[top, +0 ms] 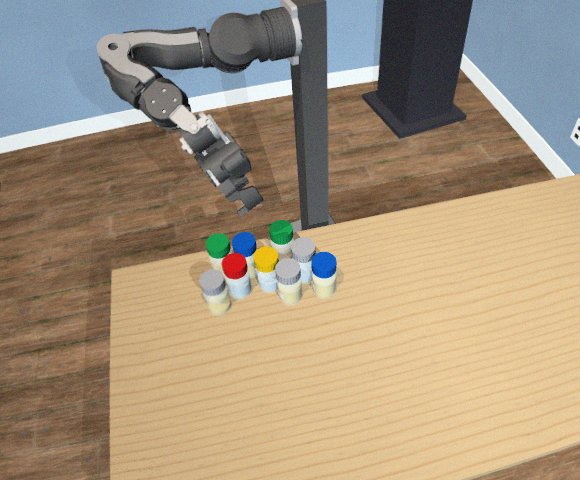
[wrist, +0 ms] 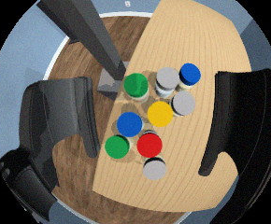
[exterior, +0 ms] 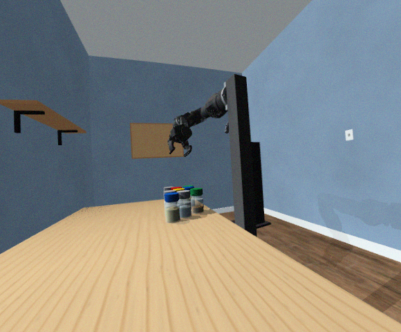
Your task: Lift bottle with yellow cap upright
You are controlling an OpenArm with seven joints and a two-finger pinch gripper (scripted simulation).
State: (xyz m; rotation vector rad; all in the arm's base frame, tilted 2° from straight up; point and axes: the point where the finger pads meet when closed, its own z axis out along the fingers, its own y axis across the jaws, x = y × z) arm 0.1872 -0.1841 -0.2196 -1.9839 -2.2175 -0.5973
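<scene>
The yellow-cap bottle (top: 266, 268) stands in the middle of the bunch, with other bottles touching or just beside it all round. It looks small, hard, smooth and maybe slippery, so I should pinch it at the cap. My claw (top: 245, 203) hangs high above, half open, holding nothing.
</scene>
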